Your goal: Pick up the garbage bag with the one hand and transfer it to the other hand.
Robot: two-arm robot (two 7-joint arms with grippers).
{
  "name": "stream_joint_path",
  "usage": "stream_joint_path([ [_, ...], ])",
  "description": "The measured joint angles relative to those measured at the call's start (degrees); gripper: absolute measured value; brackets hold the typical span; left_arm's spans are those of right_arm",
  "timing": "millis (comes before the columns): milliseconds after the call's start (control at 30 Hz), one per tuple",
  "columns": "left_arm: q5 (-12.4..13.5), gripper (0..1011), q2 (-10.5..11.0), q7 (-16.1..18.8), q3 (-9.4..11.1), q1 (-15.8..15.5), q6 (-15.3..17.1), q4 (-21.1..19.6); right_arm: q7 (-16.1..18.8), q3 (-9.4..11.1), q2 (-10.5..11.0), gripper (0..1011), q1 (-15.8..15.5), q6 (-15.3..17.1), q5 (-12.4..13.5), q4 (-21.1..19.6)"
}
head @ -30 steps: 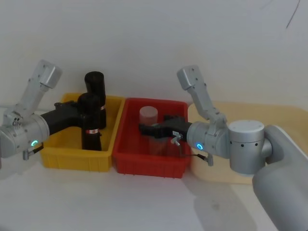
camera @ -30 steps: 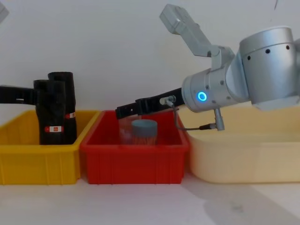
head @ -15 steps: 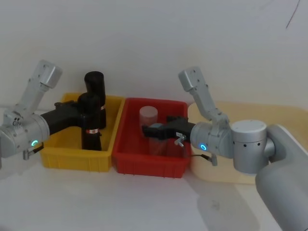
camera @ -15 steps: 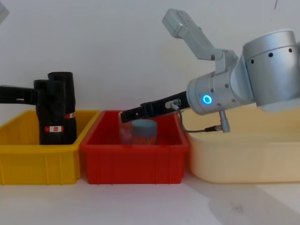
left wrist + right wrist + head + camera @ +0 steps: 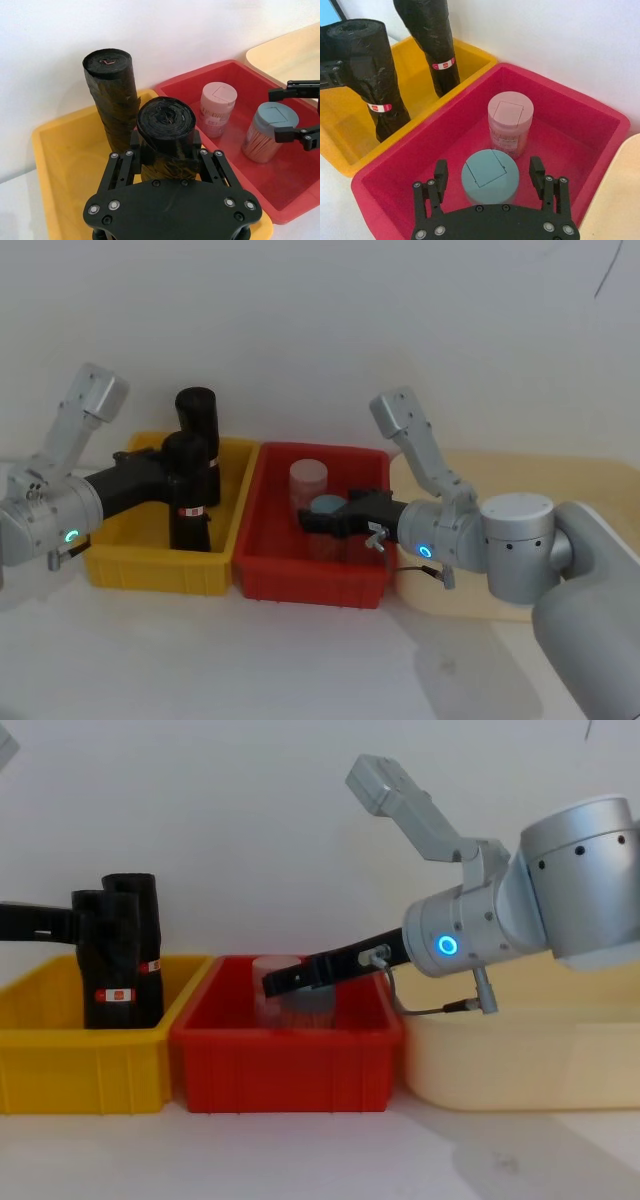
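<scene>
1. A white table (image 5: 300, 1150) stands against a plain white wall (image 5: 320, 320). On it, from the robot's left, a yellow bin (image 5: 150, 575), a red bin (image 5: 300, 590) and a cream tray (image 5: 520, 1060) sit side by side
2. The garbage bag (image 5: 188, 515), a black roll with a red-and-white band, stands upright in the yellow bin. The left gripper (image 5: 183, 478), on the green-lit arm, is clamped on its upper part. A 2nd roll (image 5: 198, 415) stands just behind it
3. The left wrist view looks down on the held roll's top, with the 2 fingers pressed against opposite flanks
4. The right gripper (image 5: 489, 167), on the blue-lit arm, reaches into the red bin. In the right wrist view its fingers (image 5: 441, 175) are spread apart on either side of a grey-lidded jar (image 5: 490, 180), with a gap on each side. A pink-lidded jar (image 5: 510, 120) stands just beyond. Seen side-on from the chest, the same fingers lie at rim height and cover the grey lid
5. Compared with 1 s ago, the right gripper has dropped from above the grey lid to level with it and pulled back slightly towards the robot's right. The left gripper and both rolls have not moved
</scene>
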Motion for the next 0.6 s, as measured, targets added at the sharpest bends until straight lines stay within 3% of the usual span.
stream_joint_path([
  [333,0.00,508,0.00,0.00,0.00,0.00,0.00,0.00,0.45,0.06,-0.10,952,-0.06,-0.39,-0.36,0.44],
  [600,0.00,508,0.00,0.00,0.00,0.00,0.01,0.00,0.59,0.12,-0.13,742,-0.09,-0.52,-0.49,0.60],
])
